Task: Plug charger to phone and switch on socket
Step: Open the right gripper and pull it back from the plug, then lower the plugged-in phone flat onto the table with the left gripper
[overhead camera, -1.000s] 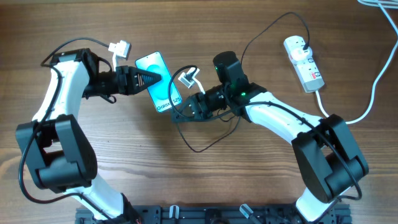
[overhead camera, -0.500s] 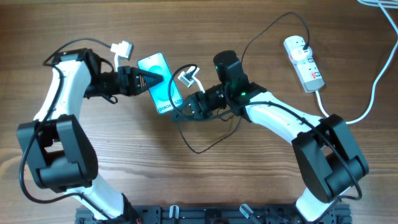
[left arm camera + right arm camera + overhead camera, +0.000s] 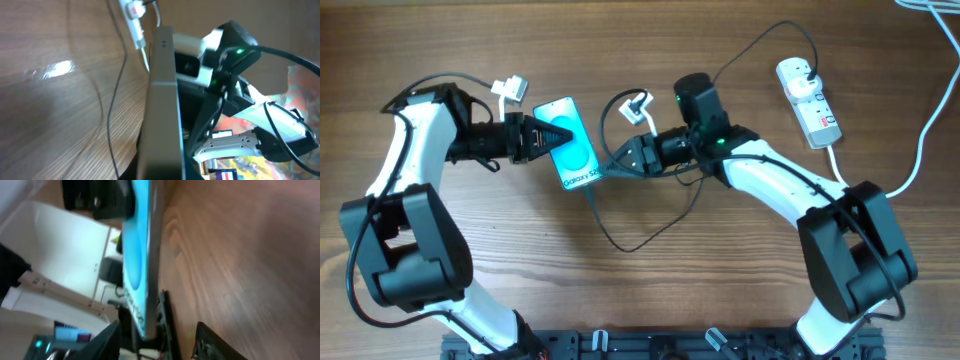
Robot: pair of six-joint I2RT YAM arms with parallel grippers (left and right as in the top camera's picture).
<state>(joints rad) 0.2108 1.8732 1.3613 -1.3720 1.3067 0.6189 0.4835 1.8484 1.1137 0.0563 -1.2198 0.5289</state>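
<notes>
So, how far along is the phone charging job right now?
Looks done: the charger has its adapter in the socket, and its connector appears seated in the lower end of the phone, though that's hard to confirm. In hand: the left claw grips the phone while the right claw stands open at that end. Left: switching on the socket; neither claw is near it.

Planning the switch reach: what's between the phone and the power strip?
In the overhead view, the right gripper and its wrist, its white camera, and the black charger cable.
</notes>
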